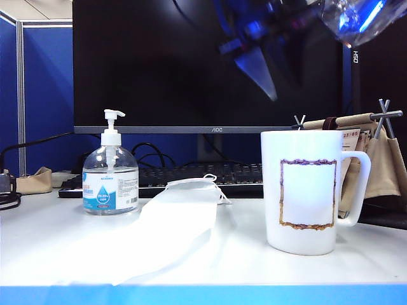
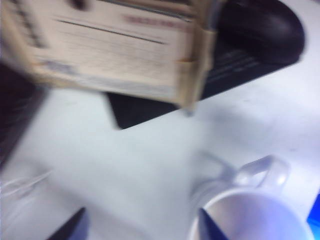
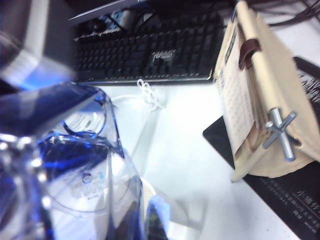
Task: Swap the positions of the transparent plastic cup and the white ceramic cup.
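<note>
The exterior camera sits low at the desk (image 1: 356,267) edge, close to the white ceramic cup (image 1: 308,190) and facing the monitor (image 1: 203,63), while both wrist cameras look steeply down from above, sharing the cup (image 2: 255,215) and desk calendar (image 3: 260,100) area.

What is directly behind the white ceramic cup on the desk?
Behind the white ceramic cup stands a beige desk calendar on a dark mat. The cup hides the calendar's lower left part in the exterior view.
</note>
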{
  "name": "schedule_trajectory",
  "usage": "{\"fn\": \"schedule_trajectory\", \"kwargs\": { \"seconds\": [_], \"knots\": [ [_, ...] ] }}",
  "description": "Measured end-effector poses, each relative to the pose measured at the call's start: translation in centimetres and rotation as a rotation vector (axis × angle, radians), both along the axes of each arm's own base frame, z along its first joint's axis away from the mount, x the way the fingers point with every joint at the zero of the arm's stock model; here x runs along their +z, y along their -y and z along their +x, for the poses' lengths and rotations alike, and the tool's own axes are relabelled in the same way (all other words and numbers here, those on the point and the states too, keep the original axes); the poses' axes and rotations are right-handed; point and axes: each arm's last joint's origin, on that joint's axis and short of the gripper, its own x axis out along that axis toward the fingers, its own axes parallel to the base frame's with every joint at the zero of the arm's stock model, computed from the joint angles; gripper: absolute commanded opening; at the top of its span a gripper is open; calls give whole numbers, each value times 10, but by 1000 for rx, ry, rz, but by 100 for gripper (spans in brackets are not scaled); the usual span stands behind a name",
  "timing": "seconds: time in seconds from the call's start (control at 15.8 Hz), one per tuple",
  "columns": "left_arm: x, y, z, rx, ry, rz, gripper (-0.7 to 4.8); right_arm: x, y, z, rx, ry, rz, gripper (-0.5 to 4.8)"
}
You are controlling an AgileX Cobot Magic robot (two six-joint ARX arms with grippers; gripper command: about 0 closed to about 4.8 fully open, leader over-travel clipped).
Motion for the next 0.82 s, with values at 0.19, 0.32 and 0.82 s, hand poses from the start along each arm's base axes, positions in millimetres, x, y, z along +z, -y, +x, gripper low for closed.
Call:
{"fn": "schedule_trajectory", "kwargs": {
  "seconds": [0.19, 0.32, 0.82],
  "knots": [
    [37, -11, -6, 64, 110, 50, 46, 0, 0, 0, 8, -3, 4, -8],
    [60, -31, -7, 156, 238, 127, 46, 0, -1, 0, 21, -3, 11, -8],
    [194, -245, -42, 752, 485, -98, 42, 15, -15, 15, 192, 29, 129, -9]
  ]
}}
